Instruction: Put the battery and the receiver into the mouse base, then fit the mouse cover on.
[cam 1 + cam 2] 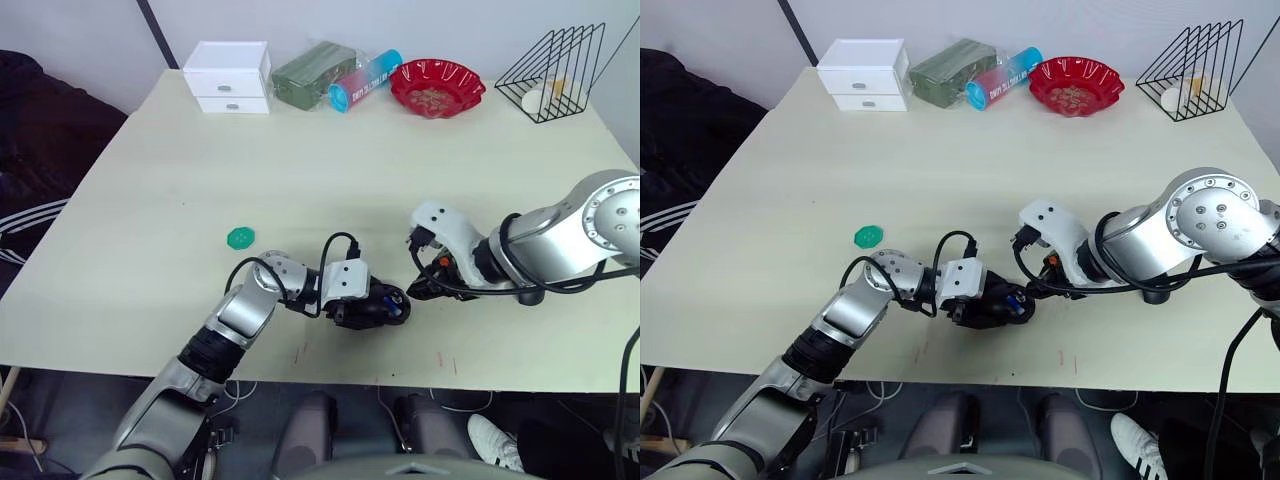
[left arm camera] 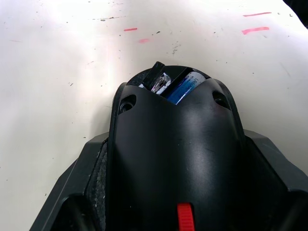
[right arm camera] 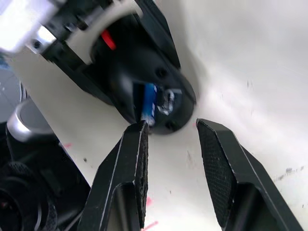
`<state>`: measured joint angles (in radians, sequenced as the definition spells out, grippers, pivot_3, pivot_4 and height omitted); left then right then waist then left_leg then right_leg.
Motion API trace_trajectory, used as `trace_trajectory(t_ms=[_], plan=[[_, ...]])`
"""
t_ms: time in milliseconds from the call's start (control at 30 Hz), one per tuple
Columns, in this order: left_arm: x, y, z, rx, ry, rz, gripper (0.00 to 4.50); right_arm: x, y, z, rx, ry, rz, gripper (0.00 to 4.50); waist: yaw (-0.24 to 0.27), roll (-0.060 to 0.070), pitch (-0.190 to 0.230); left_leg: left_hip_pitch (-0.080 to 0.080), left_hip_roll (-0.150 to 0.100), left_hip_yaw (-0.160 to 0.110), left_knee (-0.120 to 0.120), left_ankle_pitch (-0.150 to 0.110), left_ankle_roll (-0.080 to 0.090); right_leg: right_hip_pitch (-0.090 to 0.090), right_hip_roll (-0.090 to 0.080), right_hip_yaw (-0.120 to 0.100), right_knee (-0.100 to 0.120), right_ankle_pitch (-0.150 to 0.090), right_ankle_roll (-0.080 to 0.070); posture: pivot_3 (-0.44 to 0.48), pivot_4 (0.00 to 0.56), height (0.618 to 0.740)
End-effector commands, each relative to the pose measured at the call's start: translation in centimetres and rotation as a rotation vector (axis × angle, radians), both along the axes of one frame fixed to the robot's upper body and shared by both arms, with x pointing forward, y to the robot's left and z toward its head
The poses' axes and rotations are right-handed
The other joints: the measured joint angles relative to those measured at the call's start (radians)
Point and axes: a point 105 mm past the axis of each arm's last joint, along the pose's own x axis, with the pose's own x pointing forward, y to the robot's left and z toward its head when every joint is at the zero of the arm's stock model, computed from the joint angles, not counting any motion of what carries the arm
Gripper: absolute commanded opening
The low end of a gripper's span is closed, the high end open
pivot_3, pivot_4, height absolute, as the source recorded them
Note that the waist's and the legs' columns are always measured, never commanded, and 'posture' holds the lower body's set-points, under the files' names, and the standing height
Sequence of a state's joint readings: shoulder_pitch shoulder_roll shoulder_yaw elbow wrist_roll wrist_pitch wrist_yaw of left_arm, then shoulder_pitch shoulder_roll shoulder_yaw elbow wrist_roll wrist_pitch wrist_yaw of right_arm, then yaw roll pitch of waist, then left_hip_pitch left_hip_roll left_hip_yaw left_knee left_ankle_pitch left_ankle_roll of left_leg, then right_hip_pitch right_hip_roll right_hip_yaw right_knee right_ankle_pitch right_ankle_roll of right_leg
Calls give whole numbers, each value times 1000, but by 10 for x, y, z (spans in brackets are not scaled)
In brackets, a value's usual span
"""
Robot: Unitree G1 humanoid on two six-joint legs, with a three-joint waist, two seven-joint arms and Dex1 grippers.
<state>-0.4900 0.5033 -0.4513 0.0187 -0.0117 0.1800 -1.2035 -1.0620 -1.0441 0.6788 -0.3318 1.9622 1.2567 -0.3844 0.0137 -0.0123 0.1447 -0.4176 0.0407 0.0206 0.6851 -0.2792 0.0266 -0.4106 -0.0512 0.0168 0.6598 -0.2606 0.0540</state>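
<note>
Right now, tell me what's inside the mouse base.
The blue battery lies in the mouse base, with a small metallic part beside it, possibly the receiver. The rest of the inside is covered.

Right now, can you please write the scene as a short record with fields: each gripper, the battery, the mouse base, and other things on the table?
left gripper: shut on the mouse base, near the table's front edge
right gripper: open, holding nothing, close beside the mouse base
battery: blue, lying inside the mouse base
table: green disc left of the grippers; white drawer box, red bowl, wire rack at far edge
</note>
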Motion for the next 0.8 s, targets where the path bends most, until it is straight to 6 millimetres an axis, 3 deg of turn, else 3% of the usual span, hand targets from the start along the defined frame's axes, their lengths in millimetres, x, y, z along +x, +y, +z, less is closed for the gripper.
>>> trace_trajectory(t_ms=[33, 367, 533, 667, 700, 800], plan=[[-4, 8, -19, 75, 45, 24, 2951, -5, -2, 9, 47, -67, -16, 1634, -1, 0, 0, 0, 0, 0, 0, 0, 0, 0, 0, 0, 0, 0, 0, 0, 150, 740], [-4, 10, -17, 77, 49, 20, 2951, -2, -11, 20, 296, -314, -94, 1634, -1, -1, 0, 1, 0, 1, 0, 0, 0, 0, 1, 1, 0, 0, 0, 0, 150, 740], [-4, 10, -16, 76, 51, 20, 2951, -5, -17, 11, 322, -409, -74, 1634, -1, -1, 0, 1, -1, 0, 0, 0, 0, 1, 2, 1, -1, 0, 0, 0, 150, 740], [-3, 10, -14, 75, 53, 25, 2951, -14, -21, 1, 387, -498, -25, 680, 1, -1, 0, 2, -2, 0, 0, 0, 0, 1, 4, 1, -1, 0, 0, 0, 150, 740], [-3, 10, -14, 75, 54, 26, 2951, -17, -22, -3, 412, -503, -3, 24, 0, -1, 0, 1, -2, 0, 0, 0, 0, 1, 4, 1, 0, 0, 1, 0, 150, 740], [-4, 11, -13, 77, 53, 24, 2951, -24, -23, -15, 386, -565, 92, 24, -2, -1, 0, 2, -2, 1, 0, 0, 0, 1, 4, 2, 0, 0, 1, 0, 150, 740]])
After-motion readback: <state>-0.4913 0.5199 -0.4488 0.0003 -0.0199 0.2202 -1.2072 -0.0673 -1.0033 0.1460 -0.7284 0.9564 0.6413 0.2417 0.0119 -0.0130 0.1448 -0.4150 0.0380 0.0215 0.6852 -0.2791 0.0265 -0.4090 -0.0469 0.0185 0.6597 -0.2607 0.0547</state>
